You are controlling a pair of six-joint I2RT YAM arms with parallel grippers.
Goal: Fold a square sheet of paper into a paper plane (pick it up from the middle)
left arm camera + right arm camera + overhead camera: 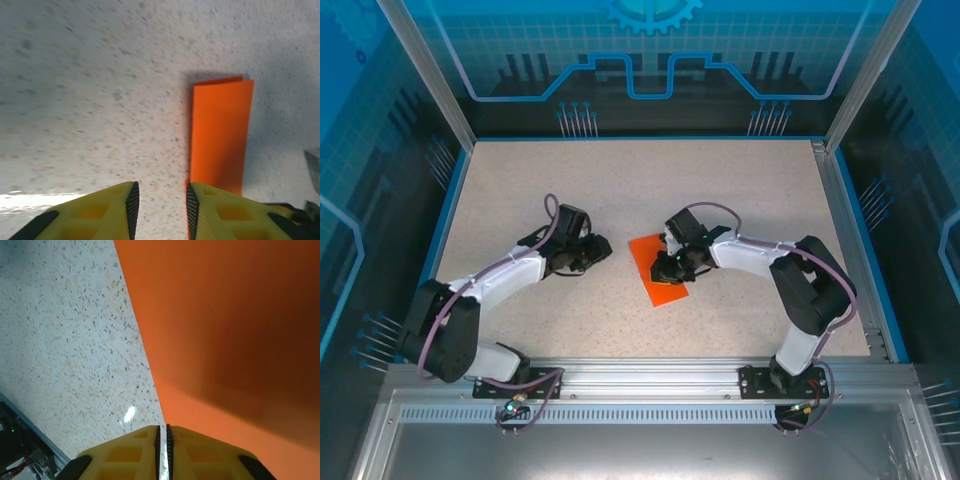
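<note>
The square sheet of paper (658,282) lies near the middle of the speckled table as a bright orange strip, folded over. My right gripper (675,262) sits low on its right part. In the right wrist view its jaws (163,432) stand almost together with only a sliver of table between them, the paper (225,330) running under the right finger. My left gripper (600,250) hovers just left of the sheet. Its jaws (161,192) are open over bare table, and the paper's (220,135) long edge lies by the right finger.
The table (520,180) is boxed in by blue-lit walls at the back and sides. An aluminium rail (650,375) with the arm bases runs along the near edge. Its corner shows low left in the right wrist view (20,450).
</note>
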